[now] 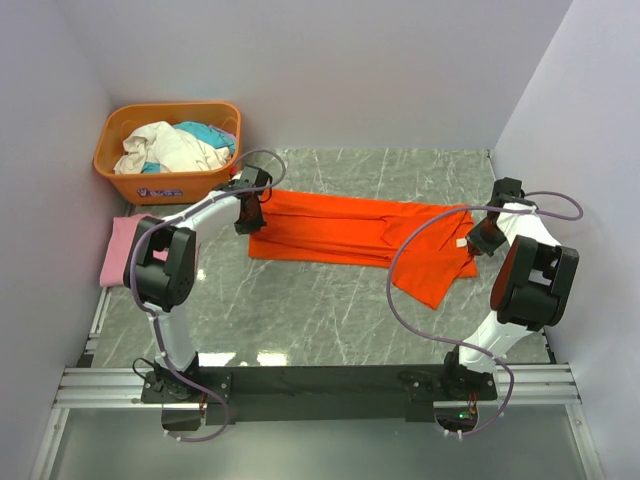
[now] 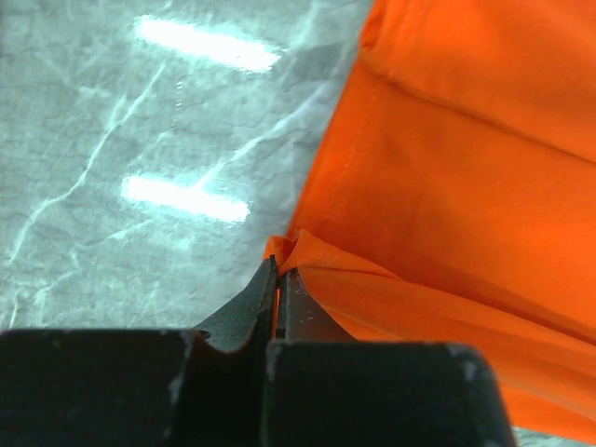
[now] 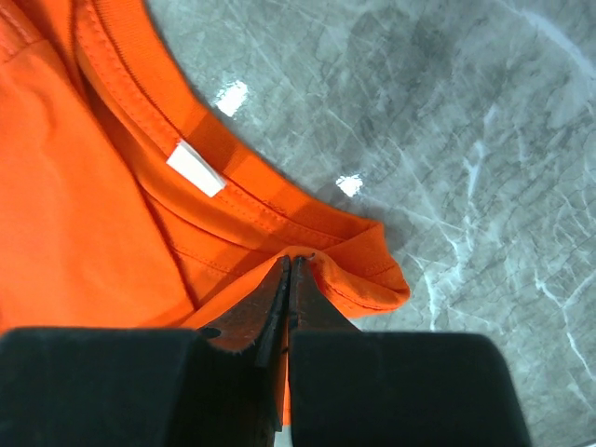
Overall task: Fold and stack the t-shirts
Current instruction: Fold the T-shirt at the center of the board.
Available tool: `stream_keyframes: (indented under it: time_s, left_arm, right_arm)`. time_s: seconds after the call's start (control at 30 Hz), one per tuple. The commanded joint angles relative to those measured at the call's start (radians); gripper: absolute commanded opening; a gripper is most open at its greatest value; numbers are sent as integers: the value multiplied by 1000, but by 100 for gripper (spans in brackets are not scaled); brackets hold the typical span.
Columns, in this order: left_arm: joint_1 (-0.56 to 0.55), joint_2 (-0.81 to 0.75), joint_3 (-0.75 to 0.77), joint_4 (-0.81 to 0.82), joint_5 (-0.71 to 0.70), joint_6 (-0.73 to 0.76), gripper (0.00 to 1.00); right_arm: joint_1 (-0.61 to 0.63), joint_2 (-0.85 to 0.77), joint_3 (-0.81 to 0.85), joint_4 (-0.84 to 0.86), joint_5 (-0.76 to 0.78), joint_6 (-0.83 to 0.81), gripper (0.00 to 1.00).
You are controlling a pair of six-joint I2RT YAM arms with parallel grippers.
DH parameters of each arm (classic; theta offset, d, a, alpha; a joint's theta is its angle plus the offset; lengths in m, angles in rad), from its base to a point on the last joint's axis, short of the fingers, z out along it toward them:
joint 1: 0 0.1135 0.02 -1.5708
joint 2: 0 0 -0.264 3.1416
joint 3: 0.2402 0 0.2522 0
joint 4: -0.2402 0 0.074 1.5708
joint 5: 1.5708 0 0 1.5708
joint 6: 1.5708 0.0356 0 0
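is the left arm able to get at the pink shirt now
Probably not yet: the left gripper is shut on a corner of the orange t-shirt. The pink t-shirt lies close beside that arm, so reach looks fine once it lets go.

Left tool (image 2: 279, 272) and right tool (image 3: 290, 267) are each pinched fully closed.

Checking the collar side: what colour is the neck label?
The neck label is white; right wrist view.
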Motion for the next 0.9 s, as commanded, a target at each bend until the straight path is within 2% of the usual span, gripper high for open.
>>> stream_keyframes:
  time_s: [0.0,0.17,0.27,0.3,0.43,0.47,0.5,0.53,0.57,0.6,0.73,0.8,0.87]
  left_arm:
    - [-12,-25,38,32,-50,22,1]
    - [-12,16,63,17,-65,13,1]
    - [-12,35,64,26,-60,8,4]
    - [-12,38,66,29,-60,5,6]
    - [-12,35,75,25,-68,7,27]
    - [-12,24,73,26,-68,7,30]
    - [-12,10,67,29,-68,8,34]
    - [-12,-20,63,32,-67,10,44]
    - [-12,-37,61,31,-67,11,48]
    - [-16,-54,60,28,-73,11,54]
    - [-45,-163,46,2,-90,14,82]
    - [-70,-230,11,-3,-82,20,90]
    - [-94,-275,-47,2,-77,31,93]
  right_arm:
    - [-3,-4,-4,41,61,5,0]
    - [-3,-7,-7,44,70,9,0]
    - [-3,-5,-12,49,78,9,2]
    - [-3,-7,-13,50,80,10,6]
    - [-3,-37,-26,58,95,9,16]
    - [-3,-65,-29,58,101,9,28]
    - [-2,-80,-32,59,101,7,31]
    - [-2,-99,-38,59,100,5,35]
    - [2,-117,-43,59,95,7,39]
    - [6,-160,-49,59,90,10,47]
    - [52,-261,-116,44,75,33,50]
    - [90,-326,-180,43,51,50,54]
    - [113,-387,-236,46,34,64,58]
